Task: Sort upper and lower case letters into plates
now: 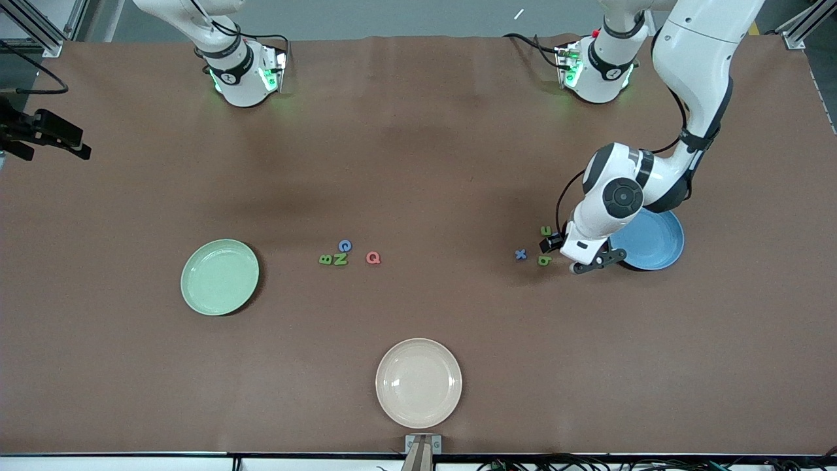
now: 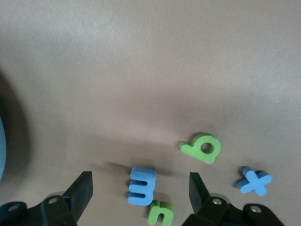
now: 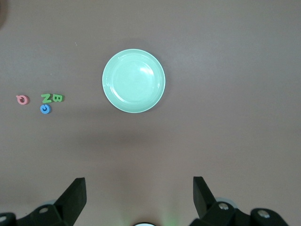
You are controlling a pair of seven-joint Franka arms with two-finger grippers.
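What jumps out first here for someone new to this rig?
The left arm, bent low with its claw open over the small letters beside the sky blue plate; a blue m lies between its fingers. Next, the mint green plate toward the right arm's end and the cream plate nearest the front camera. The right claw waits open, high above the table, off to the side of the mint green plate.

Even overhead light, moderately bright, no harsh glare. Brown table point(image 1: 418, 163) matte, soft diffuse arm shadows across its middle. Green plate point(image 1: 220, 277) casts thin dark crescent on table; cream plate point(image 1: 418, 383) shows faint sheen. Green status lights glow at both arm bases along table's top edge. Left wrist view: slightly soft focus, blue letter point(image 2: 141, 186) and green letter point(image 2: 202, 148) throw blurred shadows, dark shade at one edge. Right wrist view: sharp, mild highlight on plate.
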